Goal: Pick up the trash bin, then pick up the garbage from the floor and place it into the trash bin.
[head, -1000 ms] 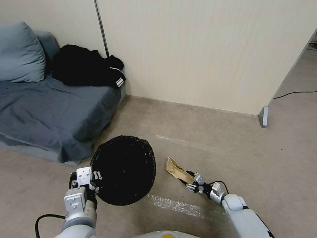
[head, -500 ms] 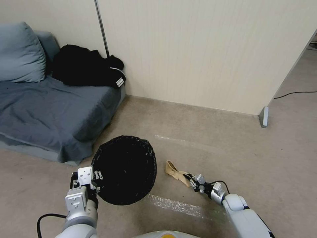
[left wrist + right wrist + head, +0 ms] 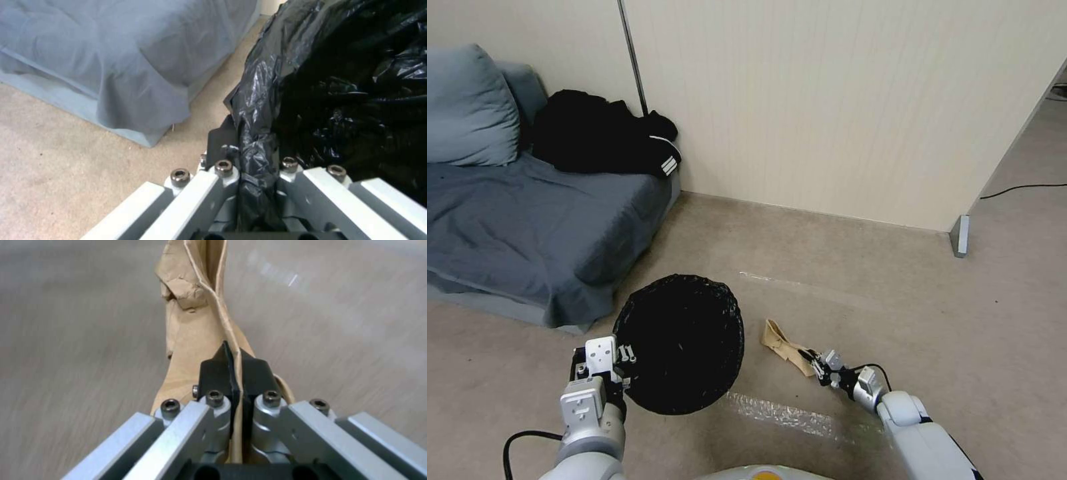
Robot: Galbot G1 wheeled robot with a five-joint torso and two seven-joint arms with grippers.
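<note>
Right gripper (image 3: 816,361) is clamped on the near end of the tan paper bag (image 3: 778,339), which trails toward ten o'clock just above the carpet; left gripper (image 3: 622,368) pinches the black-lined trash bin (image 3: 679,343) rim at nine o'clock of the bag

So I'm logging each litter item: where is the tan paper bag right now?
In the head view the tan paper bag is pinched in the right gripper, low over the floor just right of the trash bin.

Both arms reach forward and down, the left claw (image 3: 620,363) clamped tight on a rim, the right claw (image 3: 816,363) pinched closed low near the floor.
</note>
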